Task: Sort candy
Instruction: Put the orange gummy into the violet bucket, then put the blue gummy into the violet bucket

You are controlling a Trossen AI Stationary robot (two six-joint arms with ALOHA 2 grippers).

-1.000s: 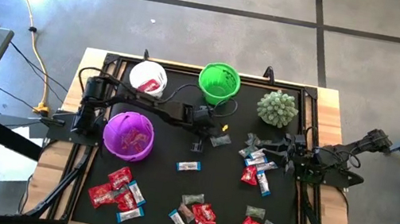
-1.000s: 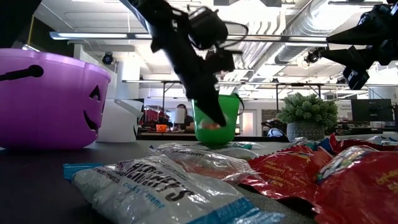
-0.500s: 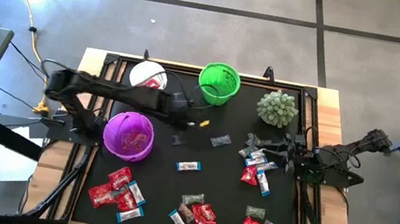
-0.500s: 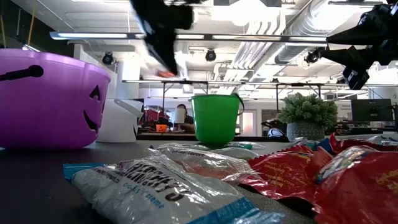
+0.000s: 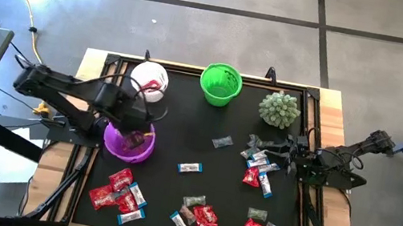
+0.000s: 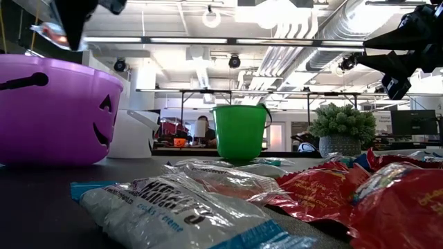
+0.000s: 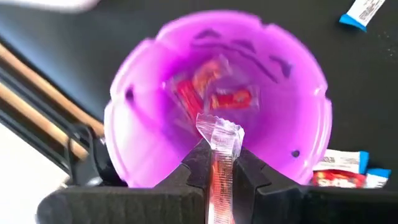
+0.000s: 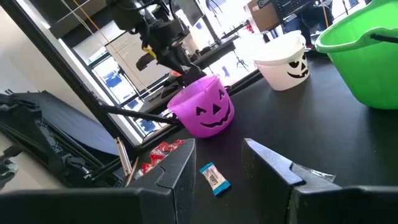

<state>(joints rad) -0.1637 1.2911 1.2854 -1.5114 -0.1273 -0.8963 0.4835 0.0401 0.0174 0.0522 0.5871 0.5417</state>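
My left gripper (image 5: 135,123) hangs over the open top of the purple pumpkin bucket (image 5: 130,141), pointing down and shut on a small candy (image 7: 219,138) with a clear crinkled wrapper and red inside. Red candy (image 7: 233,98) lies in the bottom of that bucket. More candy lies loose on the black mat: a pile at the near left (image 5: 118,195), one at the near middle (image 5: 197,218) and one by my right gripper (image 5: 258,175). My right gripper (image 8: 217,158) waits open at the table's right side, level, with nothing between its fingers. My left gripper pinches the candy's middle (image 7: 217,169) between its two fingers (image 7: 198,167). The wrapper's crimped end (image 7: 217,127) sticks out past the fingertips. The fingers come from above, pointing down. The candy is lifted clear, above the purple bucket's opening (image 7: 155,81).
A white bucket (image 5: 150,79) stands at the far left and a green bucket (image 5: 220,83) at the far middle. A spiky pale-green ball (image 5: 279,109) sits at the far right. A single blue-white candy (image 5: 190,167) lies mid-mat. Bare mat lies between the buckets and the piles.
My left gripper has risen from low on the mat in front of the green bucket and swung toward the table's left edge, carrying the candy until it hangs over the purple bucket. Its wrist has tipped and rolled so that it now points down.
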